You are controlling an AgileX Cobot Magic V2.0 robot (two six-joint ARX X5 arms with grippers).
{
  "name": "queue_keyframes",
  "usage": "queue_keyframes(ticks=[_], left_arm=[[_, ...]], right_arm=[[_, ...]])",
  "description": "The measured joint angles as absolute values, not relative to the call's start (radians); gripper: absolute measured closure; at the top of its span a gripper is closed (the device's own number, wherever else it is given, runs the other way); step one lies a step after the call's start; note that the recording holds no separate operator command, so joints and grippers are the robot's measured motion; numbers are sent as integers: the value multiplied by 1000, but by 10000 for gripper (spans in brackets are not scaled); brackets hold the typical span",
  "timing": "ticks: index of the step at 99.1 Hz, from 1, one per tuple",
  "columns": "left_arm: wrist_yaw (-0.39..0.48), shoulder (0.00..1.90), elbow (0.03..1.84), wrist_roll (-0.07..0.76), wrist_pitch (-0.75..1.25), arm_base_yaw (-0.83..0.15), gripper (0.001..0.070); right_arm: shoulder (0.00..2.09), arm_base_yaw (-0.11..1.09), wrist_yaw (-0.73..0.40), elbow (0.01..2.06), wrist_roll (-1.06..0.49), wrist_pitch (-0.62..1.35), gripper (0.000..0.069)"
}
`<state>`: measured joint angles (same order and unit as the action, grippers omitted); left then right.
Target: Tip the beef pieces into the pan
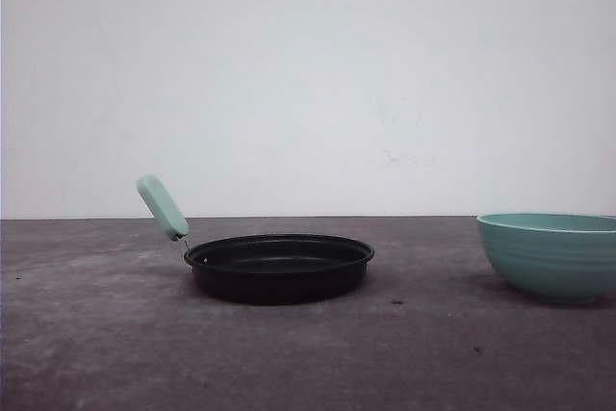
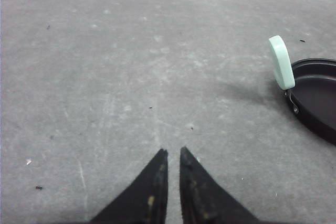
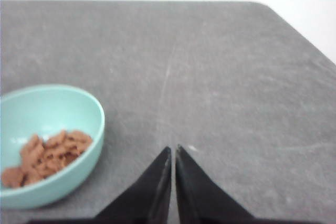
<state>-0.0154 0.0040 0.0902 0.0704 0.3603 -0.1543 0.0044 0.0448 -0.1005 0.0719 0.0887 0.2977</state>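
Note:
The shallow black pan [image 1: 279, 267] sits on the grey table left of centre, its mint-green handle [image 1: 163, 207] angled up to the left. In the left wrist view the pan [image 2: 317, 95] lies apart from my left gripper [image 2: 173, 151], which is shut with nothing held over bare table. Reddish-brown beef pieces [image 3: 46, 156] form a low heap inside the teal bowl [image 3: 79, 169]. My right gripper [image 3: 172, 148] hangs beside that bowl, shut and holding nothing. In the front view the bowl [image 1: 551, 255] stands at the right edge, its contents hidden by the rim.
The grey table [image 1: 423, 353] has its far edge against a white wall. In the right wrist view the table's rounded corner [image 3: 268, 9] lies beyond the gripper. A few dark specks dot the surface.

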Motion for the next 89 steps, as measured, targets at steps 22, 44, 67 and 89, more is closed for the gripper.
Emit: queue_keyframes(ticks=[22,44,67,89], left_arm=[[-10,4,90,82,360,-154,695],[10,4,90,249,358,-154,695],[23,4,90,308,358,-154,695],[23,4,90,326,358,-154,696]], right_arm=[[7,45,-121,72,105,349,680],[7,45,-123,72,107,339,680],[7,45,-120,72,145,299,680],[7,45,-77,72,201,253,680]])
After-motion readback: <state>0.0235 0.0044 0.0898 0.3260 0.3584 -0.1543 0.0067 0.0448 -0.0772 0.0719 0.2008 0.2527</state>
